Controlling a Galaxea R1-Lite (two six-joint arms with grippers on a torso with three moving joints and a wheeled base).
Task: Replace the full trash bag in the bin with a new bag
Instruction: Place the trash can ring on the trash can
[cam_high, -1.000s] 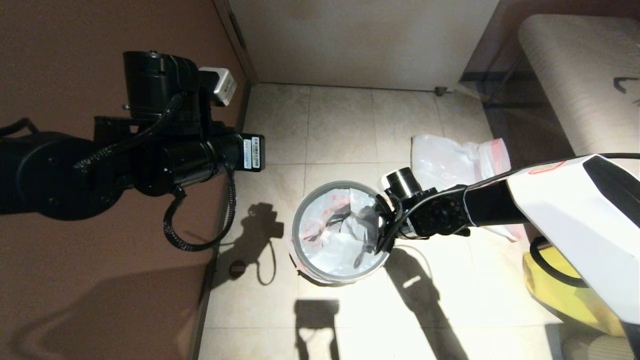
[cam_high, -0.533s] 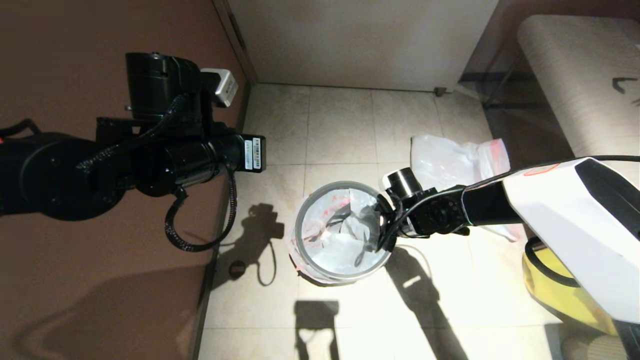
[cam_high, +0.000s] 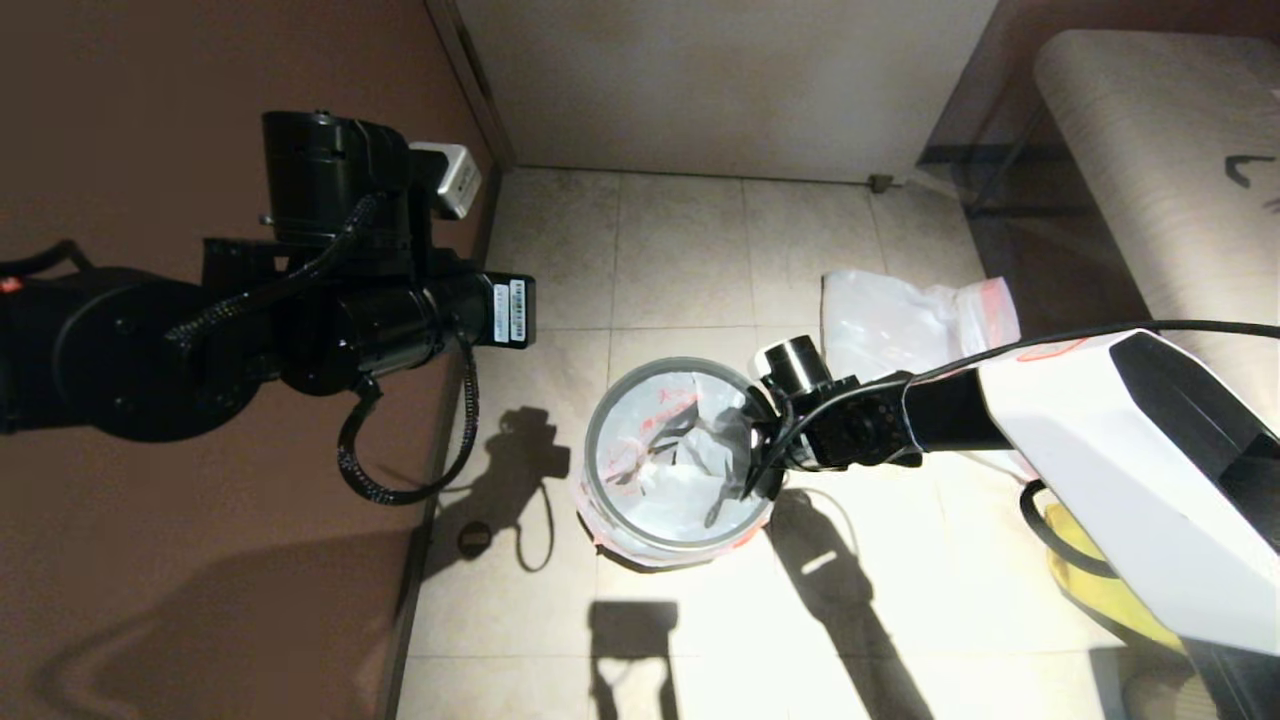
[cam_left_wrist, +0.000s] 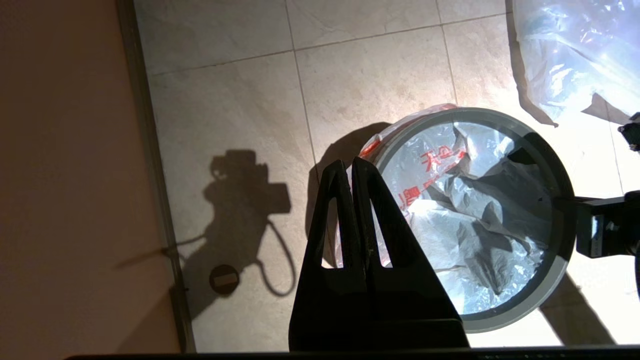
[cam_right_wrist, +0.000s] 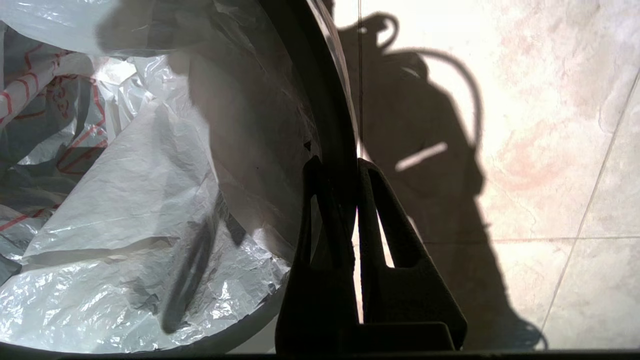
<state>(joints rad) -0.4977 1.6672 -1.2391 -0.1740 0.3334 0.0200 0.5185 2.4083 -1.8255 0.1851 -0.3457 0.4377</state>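
The floor (cam_high: 680, 260) is made of pale square tiles, with a brown wall (cam_high: 150, 560) at 9 o'clock and a light wall at 12 o'clock.

The black left arm hangs at 9 o'clock, high over the brown wall. Its left gripper (cam_left_wrist: 350, 167) has its two dark fingers pressed flat together, with nothing between them.

In the middle sits the small round bin with a thin grey hoop rim (cam_high: 600, 490). A thin, see-through white plastic bag with red print and a red-pink edge (cam_high: 680, 490) lines the bin. It is crumpled inside, and its edge spills over the rim at 6 o'clock.

The right gripper (cam_right_wrist: 350, 167) is at the bin's rim at 3 o'clock. Its fingers are clamped on the rim, one finger inside and one outside, with the bag film there too.

Past the bin, at 1 o'clock, a lumpy white plastic bag with a red-pink band (cam_high: 900, 320) lies on the floor. A big yellow bag (cam_high: 1100, 590) peeks out at 4 o'clock, under the white right arm.
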